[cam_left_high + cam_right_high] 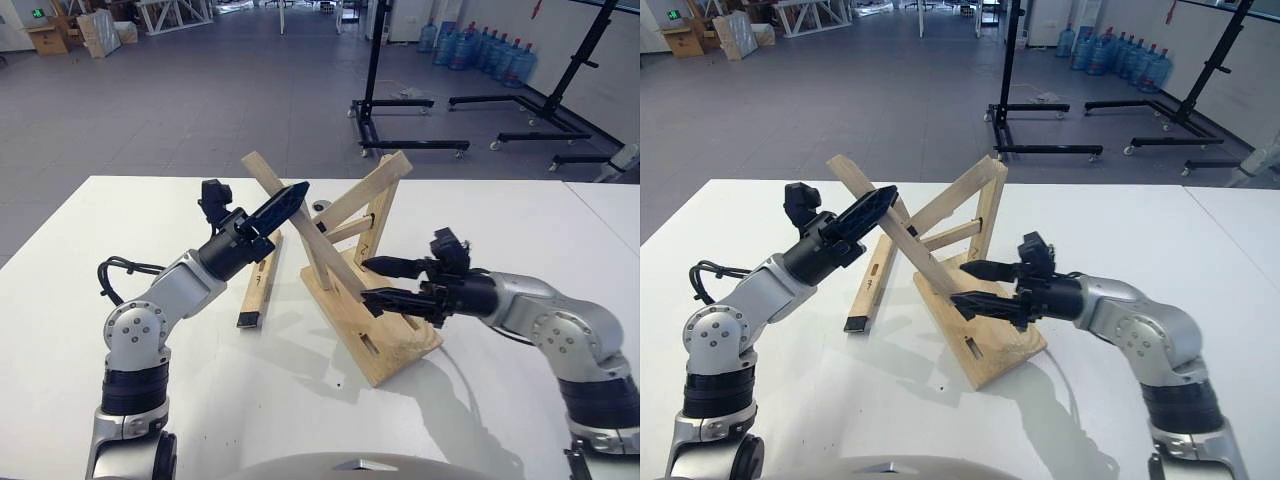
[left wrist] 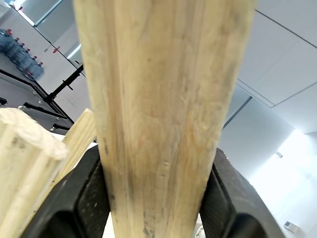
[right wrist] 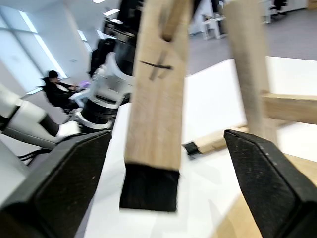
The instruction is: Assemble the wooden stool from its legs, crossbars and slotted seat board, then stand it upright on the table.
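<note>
A slanted wooden leg (image 1: 330, 265) runs from high on the left down to a free end in the air above the slotted seat board (image 1: 385, 350), which lies flat on the white table. My left gripper (image 1: 295, 195) is shut on the upper part of that leg (image 2: 153, 124). My right gripper (image 1: 366, 280) stands open around the leg's lower part, its fingers (image 3: 262, 183) on either side of the black-capped end (image 3: 148, 188) without touching it. A second leg (image 1: 375, 190) leans up from the board toward the back, with a crossbar (image 1: 345, 232) fixed to it. A loose leg (image 1: 258, 288) lies on the table left of the board.
The white table (image 1: 120, 220) stretches wide on both sides, and its far edge is just behind the leaning legs. Black rolling frames (image 1: 410, 120) and water bottles (image 1: 480, 45) stand on the floor beyond.
</note>
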Motion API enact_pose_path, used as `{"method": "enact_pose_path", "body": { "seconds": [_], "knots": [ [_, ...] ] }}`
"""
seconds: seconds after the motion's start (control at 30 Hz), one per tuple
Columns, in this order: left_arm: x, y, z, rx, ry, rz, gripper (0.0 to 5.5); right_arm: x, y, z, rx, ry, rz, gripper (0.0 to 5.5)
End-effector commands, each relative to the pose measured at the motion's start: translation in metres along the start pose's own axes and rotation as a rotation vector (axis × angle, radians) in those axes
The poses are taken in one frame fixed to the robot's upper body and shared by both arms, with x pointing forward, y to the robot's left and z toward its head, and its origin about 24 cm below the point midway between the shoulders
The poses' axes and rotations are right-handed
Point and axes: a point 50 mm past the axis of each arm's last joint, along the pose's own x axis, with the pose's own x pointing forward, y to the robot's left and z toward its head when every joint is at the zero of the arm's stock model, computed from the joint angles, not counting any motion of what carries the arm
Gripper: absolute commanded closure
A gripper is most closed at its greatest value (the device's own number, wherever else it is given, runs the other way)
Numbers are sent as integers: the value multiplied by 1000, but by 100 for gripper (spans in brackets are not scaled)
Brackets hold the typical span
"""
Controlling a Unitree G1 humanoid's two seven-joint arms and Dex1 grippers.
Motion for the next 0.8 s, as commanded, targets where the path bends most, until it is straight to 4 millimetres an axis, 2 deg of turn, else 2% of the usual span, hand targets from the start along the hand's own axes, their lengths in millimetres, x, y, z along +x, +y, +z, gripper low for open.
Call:
{"method": "enact_pose_path", "body": {
  "seconds": [0.03, 0.1, 0.17, 0.23, 0.37, 0.47, 0.6, 0.7, 0.8],
  "knots": [
    [-12, -7, 10, 58, -11, 15, 336, -51, -19, 20, -171, 120, -261, 62],
    [-19, -9, 12, 81, -4, 30, 336, -72, -34, 26, -293, 270, -434, 37],
    [-23, -11, 14, 110, -2, 42, 336, -83, -52, 23, -413, 449, -598, 11],
    [-25, -13, 15, 141, 1, 49, 336, -89, -70, 16, -512, 595, -715, 10],
    [-22, -18, 10, 181, 35, 21, 336, -80, -85, -26, -583, 820, -639, 10],
    [-21, -19, 12, 200, 28, 17, 336, -78, -76, -52, -528, 885, -493, 10],
    [-25, -18, 14, 226, 8, 32, 336, -72, -62, -74, -460, 897, -343, 10],
    [-26, -17, 15, 284, 6, 58, 336, -46, -48, -81, -426, 807, -242, 10],
    [-27, -15, 21, 336, 10, 75, 336, -21, -41, -85, -418, 730, -214, 10]
  ]
}}
